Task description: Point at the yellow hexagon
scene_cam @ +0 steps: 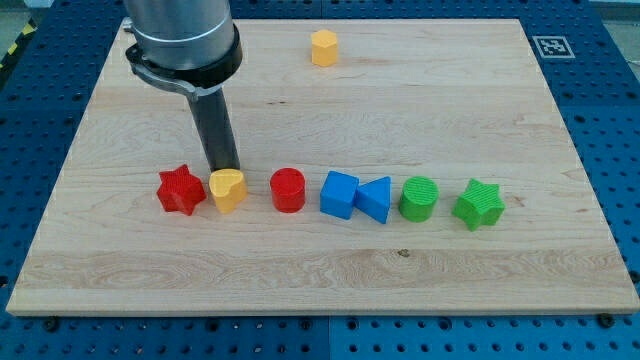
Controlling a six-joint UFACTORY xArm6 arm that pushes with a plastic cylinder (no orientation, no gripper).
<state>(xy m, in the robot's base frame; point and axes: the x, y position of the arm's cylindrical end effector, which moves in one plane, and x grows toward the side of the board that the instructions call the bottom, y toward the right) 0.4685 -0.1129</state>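
The yellow hexagon (pixel 324 47) stands alone near the view's top, a little right of the board's middle. My tip (pixel 222 170) is far from it, low on the left. It stands just behind a yellow heart-shaped block (pixel 228 190), touching it or nearly so. The rod rises from there to the arm's grey body at the view's top left.
A row of blocks runs across the board: a red star (pixel 181 190), the yellow heart, a red cylinder (pixel 288 190), a blue cube (pixel 339 194), a blue triangle (pixel 376 198), a green cylinder (pixel 419 199) and a green star (pixel 478 205). The wooden board (pixel 320 280) lies on a blue perforated table.
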